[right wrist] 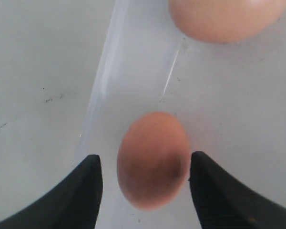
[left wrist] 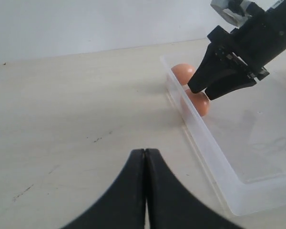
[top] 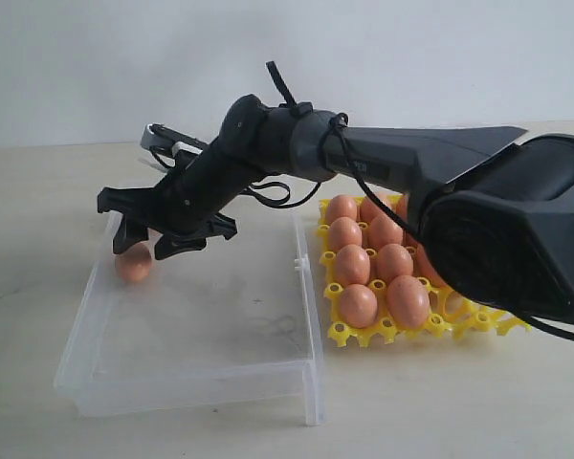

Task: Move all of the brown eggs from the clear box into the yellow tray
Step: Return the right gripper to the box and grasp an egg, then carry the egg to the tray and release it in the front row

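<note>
- Camera off the arms: the right gripper is stretched across to the left side and hangs over the far left corner of the clear box. Its fingers are spread apart. One brown egg lies on the box floor close to the left wall, just under the fingertips. The yellow tray stands on the table just beside the right wall of the box. The tray eggs sit upright in its cups, and the dark arm hides the back part of the tray, so I cannot count them.
- Left wrist camera: the left gripper is over the bare table, outside the box, with its two fingers pressed together and nothing between them. Beyond the box wall the right gripper stands with its jaws apart, just above the brown egg. A second egg lies near it in the same corner.
- Right wrist camera: the fingers of the right gripper are wide apart. The brown egg shows between them with a gap on each side, not pinched. It lies near the wall of the clear box. The second egg is a little apart from it, cut by the picture edge.
</note>
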Tool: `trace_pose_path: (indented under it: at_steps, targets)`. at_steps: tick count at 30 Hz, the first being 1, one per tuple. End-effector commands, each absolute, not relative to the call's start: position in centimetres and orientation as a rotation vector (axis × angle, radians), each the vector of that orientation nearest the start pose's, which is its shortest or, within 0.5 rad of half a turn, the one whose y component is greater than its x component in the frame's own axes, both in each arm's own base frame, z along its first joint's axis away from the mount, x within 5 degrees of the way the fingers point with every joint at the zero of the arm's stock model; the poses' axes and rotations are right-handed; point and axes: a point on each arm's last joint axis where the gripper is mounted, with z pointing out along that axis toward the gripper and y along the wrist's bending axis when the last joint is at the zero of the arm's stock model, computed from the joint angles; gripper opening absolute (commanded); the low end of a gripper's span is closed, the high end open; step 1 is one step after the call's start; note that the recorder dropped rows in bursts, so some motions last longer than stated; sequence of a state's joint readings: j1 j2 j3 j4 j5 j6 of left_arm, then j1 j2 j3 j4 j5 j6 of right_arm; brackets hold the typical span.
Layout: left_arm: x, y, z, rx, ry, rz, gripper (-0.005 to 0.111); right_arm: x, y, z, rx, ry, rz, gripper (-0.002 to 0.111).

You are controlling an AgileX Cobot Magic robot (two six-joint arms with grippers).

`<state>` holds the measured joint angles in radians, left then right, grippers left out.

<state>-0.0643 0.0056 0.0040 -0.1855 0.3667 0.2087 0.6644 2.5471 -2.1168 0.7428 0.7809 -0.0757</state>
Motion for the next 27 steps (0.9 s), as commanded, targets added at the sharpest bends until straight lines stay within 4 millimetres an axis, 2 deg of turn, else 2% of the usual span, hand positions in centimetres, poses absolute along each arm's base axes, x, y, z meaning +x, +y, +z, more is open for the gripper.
trace_pose_path:
  at_steps: [1,5,10,18,20,24,27]
  targets:
    - [5.3,-1.0,18.2,0.139,1.83,-0.085,0.0,40.6,37.2,12.0,-0.415,2.67,1.055,0.054]
    - [5.3,-1.0,18.2,0.139,1.83,-0.085,0.0,40.7,37.2,11.5,-0.41,2.67,1.049,0.054]
    - [5.3,-1.0,18.2,0.139,1.83,-0.085,0.0,40.6,37.3,10.3,-0.408,2.682,1.038,0.061]
    - [5.3,-1.0,18.2,0.139,1.83,-0.085,0.0,40.5,38.2,9.7,-0.393,2.648,1.033,0.059]
    - [5.3,-1.0,18.2,0.139,1.83,-0.085,0.0,40.5,38.3,9.7,-0.393,2.644,1.033,0.048]
    - [5.3,-1.0,18.2,0.139,1.83,-0.085,0.0,40.3,38.4,9.6,-0.415,2.652,1.026,0.002]
    - [5.3,-1.0,18.2,0.139,1.83,-0.085,0.0,40.3,38.3,10.5,-0.472,2.63,0.975,0.0]
